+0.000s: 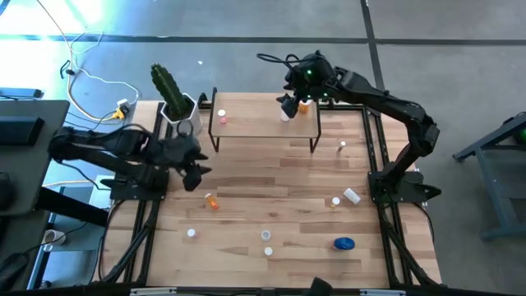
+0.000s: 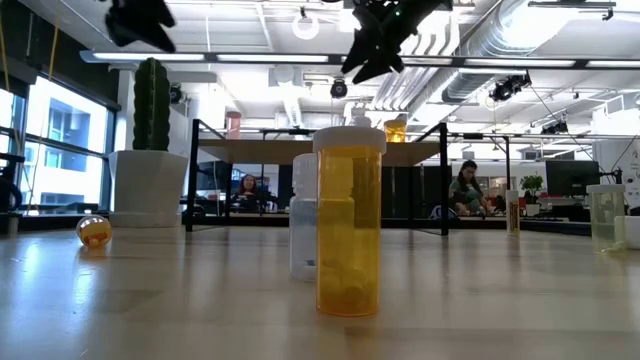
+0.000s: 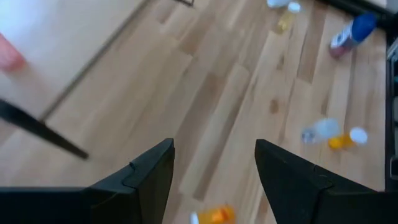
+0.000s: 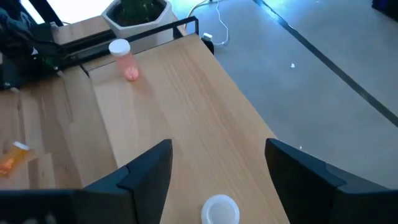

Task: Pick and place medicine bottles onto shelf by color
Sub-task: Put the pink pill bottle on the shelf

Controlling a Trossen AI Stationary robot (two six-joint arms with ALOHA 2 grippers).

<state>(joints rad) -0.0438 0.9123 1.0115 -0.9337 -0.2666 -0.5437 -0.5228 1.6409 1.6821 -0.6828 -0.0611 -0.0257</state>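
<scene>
The shelf (image 1: 263, 125) stands at the table's far side. A pink bottle (image 1: 222, 117) stands at its left end; a white-capped bottle (image 1: 286, 115) and an orange bottle (image 1: 305, 105) stand at its right end. My right gripper (image 1: 288, 102) hangs open above that right end. In the right wrist view the white cap (image 4: 220, 210) shows below its spread fingers, apart from them. My left gripper (image 1: 196, 169) is open over the table's left side, above an orange bottle (image 1: 213, 201) that lies on the boards. Other bottles are scattered over the near half, among them the squat blue bottle (image 1: 343, 243).
A cactus in a white pot (image 1: 176, 105) stands just left of the shelf. Loose bottles lie near the front edge (image 1: 266, 236) and at the right (image 1: 352, 196). In the low view a tall orange bottle (image 2: 350, 225) and a clear one (image 2: 305, 215) stand close to the camera.
</scene>
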